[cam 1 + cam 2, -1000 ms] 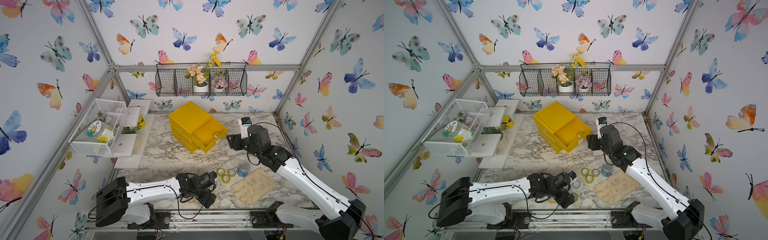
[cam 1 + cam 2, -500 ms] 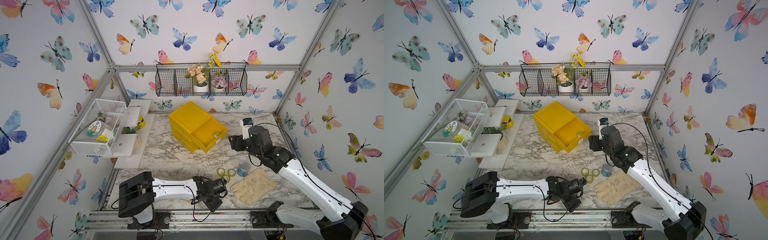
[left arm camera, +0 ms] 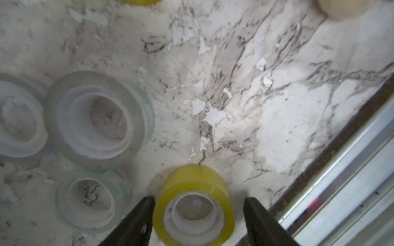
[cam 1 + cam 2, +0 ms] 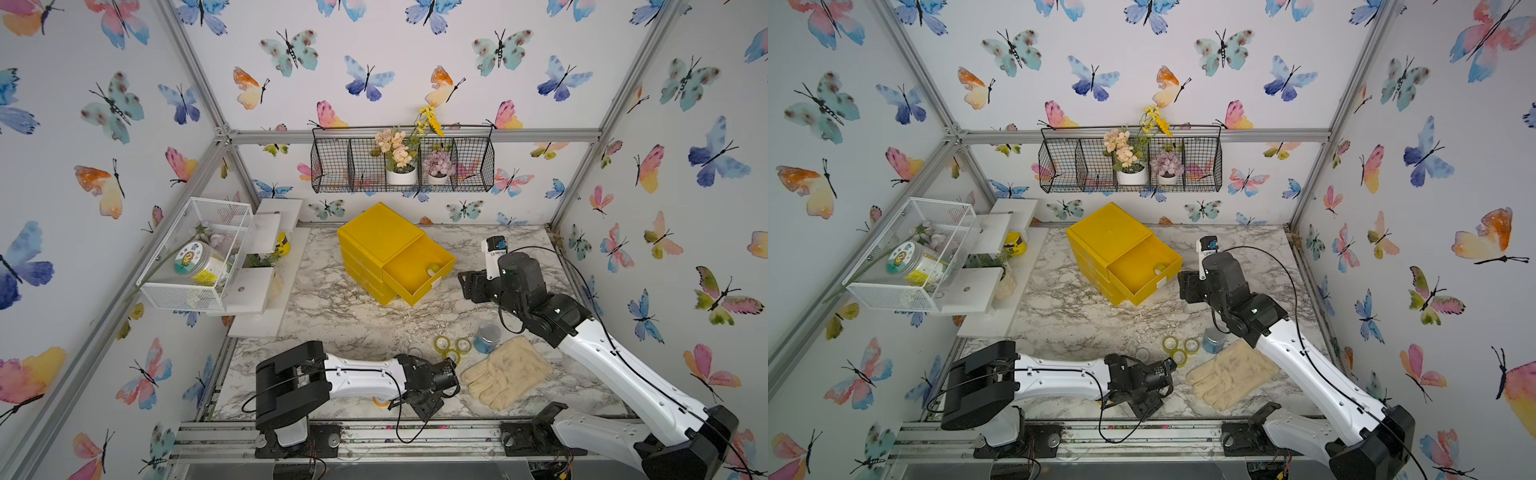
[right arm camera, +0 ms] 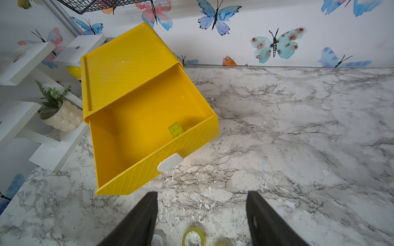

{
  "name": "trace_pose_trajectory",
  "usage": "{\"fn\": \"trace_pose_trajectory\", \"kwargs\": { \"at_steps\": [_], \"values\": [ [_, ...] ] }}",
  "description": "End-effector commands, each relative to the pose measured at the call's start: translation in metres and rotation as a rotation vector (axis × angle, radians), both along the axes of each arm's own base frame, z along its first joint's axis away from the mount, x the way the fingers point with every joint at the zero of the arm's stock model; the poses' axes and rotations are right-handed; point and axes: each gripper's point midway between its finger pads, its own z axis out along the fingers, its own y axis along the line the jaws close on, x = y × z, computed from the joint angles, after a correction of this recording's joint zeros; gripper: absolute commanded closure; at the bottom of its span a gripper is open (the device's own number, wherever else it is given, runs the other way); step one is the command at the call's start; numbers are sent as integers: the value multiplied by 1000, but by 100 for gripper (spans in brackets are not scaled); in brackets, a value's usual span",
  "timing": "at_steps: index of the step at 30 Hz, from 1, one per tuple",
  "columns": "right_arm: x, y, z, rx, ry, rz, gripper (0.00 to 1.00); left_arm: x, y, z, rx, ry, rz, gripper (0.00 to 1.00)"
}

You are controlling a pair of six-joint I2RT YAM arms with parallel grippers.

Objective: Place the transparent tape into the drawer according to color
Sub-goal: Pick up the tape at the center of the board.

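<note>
One yellow-green roll point(image 5: 175, 129) sits in the drawer point(image 5: 138, 174) at twelve o'clock; other rolls point(image 4: 443, 343) wait near five, left gripper point(image 3: 198, 199) spread astride a yellow roll point(image 3: 191, 183), right gripper point(image 5: 202, 192) spread, empty.

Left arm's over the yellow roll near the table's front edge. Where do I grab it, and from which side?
Grip the yellow roll by its outer curved wall, across the width, coming straight down from above: it lies flat, hole up, and the left gripper straddles it with open jaws.
</note>
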Motion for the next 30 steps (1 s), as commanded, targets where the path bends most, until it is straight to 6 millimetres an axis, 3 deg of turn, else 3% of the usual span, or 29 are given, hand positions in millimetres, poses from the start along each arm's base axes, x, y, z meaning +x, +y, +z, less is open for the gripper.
{"fn": "trace_pose_trajectory", "kwargs": {
  "at_steps": [1,5,10,17,21,30],
  "values": [
    [2,-5,7,-6,-26,-24,30,3,6,-5,58,-50,-26,35],
    [3,-5,6,-1,-24,-27,30,5,7,-5,68,-68,-27,47],
    [4,-4,6,3,-23,-30,30,8,10,-2,74,-87,-18,54],
    [4,-3,5,19,-19,-33,30,17,10,26,28,-125,20,58],
    [4,-3,7,25,-23,-39,30,27,10,56,-61,-120,58,58],
    [4,-6,7,31,-27,-52,30,31,-7,164,-367,-97,72,58]
  ]
}}
